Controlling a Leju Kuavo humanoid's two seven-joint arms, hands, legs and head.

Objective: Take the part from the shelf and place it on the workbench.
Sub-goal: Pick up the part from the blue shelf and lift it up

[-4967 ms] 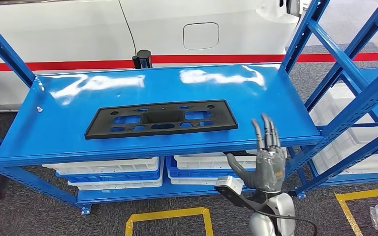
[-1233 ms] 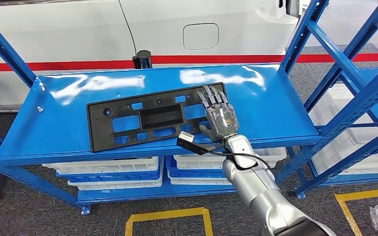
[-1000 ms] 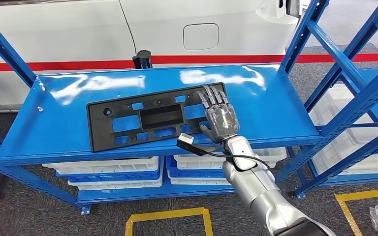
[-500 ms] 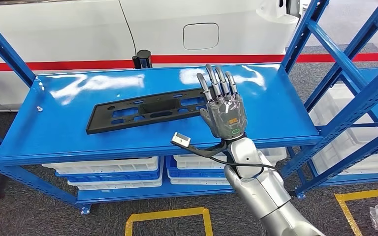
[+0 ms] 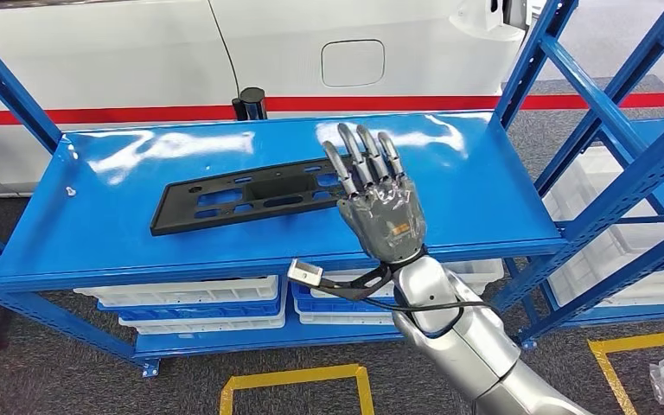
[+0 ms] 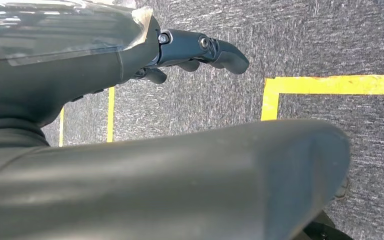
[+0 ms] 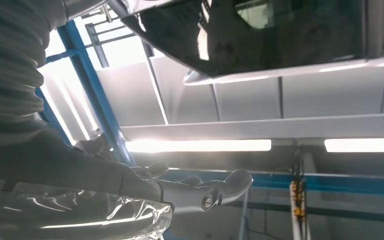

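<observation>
Near the blue metal shelf's point(image 5: 484, 186) front edge, the right robot hand point(image 5: 380, 207) hovers wide, holding nothing; the flat black plastic plate point(image 5: 242, 197) looks light, stiff, best pinched along its right end.

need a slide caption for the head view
Right hand, fingers spread, raised at the end of the black part lying on the blue shelf, white bins below.

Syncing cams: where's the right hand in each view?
Head: right hand at centre, raised before the shelf.
Right wrist: hand next to the blue frame, fingers extended.
Left wrist: left hand over the floor.
Shared landmark: blue frame.
</observation>
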